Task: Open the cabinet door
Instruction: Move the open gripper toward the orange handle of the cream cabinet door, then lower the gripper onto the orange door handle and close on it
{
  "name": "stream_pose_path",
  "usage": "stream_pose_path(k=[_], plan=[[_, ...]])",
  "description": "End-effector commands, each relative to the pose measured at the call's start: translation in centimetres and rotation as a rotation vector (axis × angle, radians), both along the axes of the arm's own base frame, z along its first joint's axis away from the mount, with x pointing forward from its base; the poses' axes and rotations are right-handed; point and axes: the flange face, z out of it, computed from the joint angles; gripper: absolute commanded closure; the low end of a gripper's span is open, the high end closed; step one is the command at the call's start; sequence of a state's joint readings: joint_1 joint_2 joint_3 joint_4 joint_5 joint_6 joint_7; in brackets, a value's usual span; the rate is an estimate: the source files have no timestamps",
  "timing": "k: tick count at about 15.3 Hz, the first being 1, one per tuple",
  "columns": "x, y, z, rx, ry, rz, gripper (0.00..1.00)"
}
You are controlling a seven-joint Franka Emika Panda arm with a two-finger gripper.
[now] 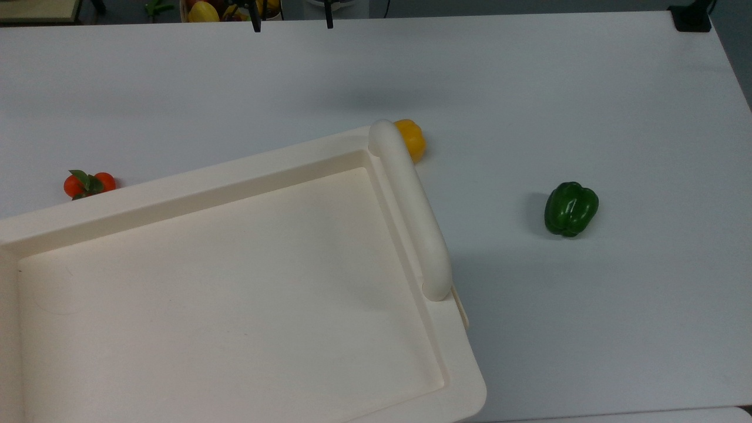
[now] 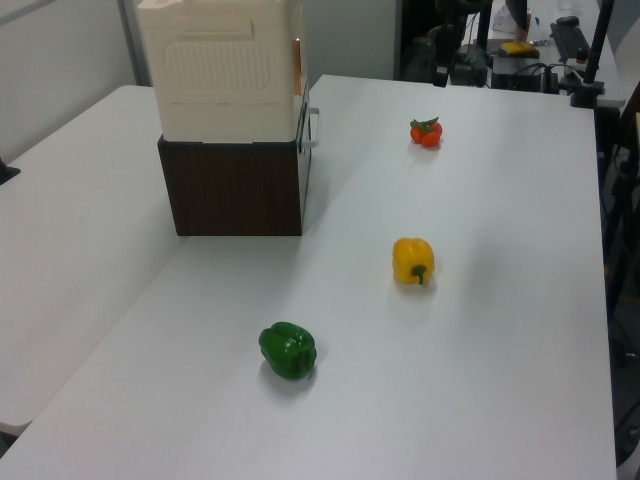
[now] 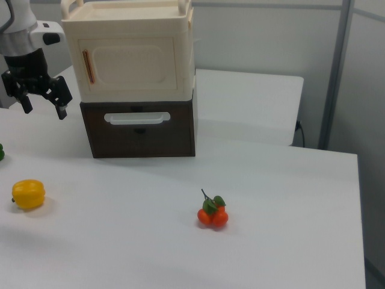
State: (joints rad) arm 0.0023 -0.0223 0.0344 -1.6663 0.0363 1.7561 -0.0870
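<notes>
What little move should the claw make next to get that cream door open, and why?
Probably ease toward the right view's right and slightly up, bringing the claw around the slim handle of the cabinet door. The claw hangs open beside the cabinet, touching nothing, and the door looks shut.

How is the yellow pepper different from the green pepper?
The yellow pepper is yellow, while the green pepper is dark green. In the left view, the yellow pepper sits farther up the table, closer to the cabinet, and the green pepper lies nearer the camera. In the top view, the cabinet's rail partly hides the yellow one; the green one lies in the open. Both rest untouched on the white table.
</notes>
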Motion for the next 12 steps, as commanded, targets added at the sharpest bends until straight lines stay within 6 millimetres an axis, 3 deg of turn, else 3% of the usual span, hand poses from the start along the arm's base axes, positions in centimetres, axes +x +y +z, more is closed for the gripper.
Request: stream_pose_path(k=[1,5,9,12], plan=[[0.0,0.2,1.0,0.012,-0.019,0.026,0.0],[2.0,0.5,2.7,0.082,-0.176,0.004,0.0],[4.9,1.1,3.1,0.168,-0.351,-0.039,0.0],[6.4,1.9,4.3,0.179,-0.525,-0.051,0.13]])
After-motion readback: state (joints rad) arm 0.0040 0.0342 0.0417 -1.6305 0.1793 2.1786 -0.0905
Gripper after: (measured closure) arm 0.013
